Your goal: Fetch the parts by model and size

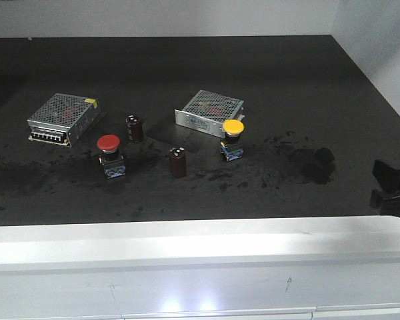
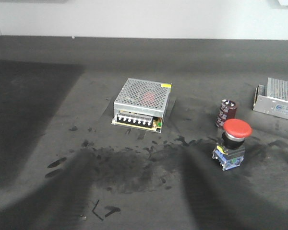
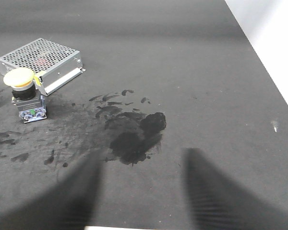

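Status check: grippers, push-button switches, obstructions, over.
Right gripper open, empty, at right edge of mat; left gripper not seen. Red-capped switch and yellow-capped switch upright on mat, ungrasped. Power supply box close behind yellow-capped one.

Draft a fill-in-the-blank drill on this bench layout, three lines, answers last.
1. The push-button switch standing just in front of the right power supply box has a ____ cap.
2. In the front view, ____ dark cylindrical capacitors stand upright on the mat.
3. Of the two switches, the red-capped switch stands on the robot's ____ side.
Answers: yellow; two; left.
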Robot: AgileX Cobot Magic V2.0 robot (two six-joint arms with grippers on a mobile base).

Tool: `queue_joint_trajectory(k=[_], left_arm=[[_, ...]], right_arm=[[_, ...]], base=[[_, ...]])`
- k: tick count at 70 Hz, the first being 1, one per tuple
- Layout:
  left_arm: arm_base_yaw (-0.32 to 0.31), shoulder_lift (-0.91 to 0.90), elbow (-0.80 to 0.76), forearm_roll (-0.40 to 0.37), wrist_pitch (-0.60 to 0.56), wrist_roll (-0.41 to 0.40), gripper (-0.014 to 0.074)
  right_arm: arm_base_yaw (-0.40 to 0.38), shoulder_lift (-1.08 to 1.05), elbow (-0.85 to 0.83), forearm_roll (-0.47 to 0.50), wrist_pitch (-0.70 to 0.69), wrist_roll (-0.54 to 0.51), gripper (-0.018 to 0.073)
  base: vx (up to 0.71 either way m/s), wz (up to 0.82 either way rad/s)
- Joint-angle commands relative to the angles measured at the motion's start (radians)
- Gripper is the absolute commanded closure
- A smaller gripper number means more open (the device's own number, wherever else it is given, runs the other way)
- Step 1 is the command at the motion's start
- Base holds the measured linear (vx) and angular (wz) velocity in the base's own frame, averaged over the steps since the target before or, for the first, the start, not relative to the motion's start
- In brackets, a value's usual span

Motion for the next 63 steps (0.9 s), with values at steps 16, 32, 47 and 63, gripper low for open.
queue_joint_trajectory(k=[16, 32, 47, 63], left_arm=[[-0.009, 0.005, -0.032, -0.064, -0.124, -0.010, -0.0012], [-0.020, 0.105, -0.155, -0.084, 0.005, -0.002, 0.0031], [-0.064, 0.334, -0.401, -0.089, 0.180, 0.025, 0.0031], [-0.158, 0.596, -0.629, -0.111, 0.294, 0.025, 0.0031]], right_arm=[[-0.002, -0.003, -0.035, -0.010, -0.090, -0.009, -0.0049], [-0.002, -0.003, -0.035, -0.010, -0.101, -0.007, 0.0003], [-0.002, -0.003, -0.035, -0.010, -0.101, -0.007, 0.0035], [-0.002, -0.003, -0.035, -0.010, -0.103, -0.007, 0.0035]], base=[[0.00, 0.00], [0.00, 0.00], [0.00, 0.00], [0.00, 0.00]])
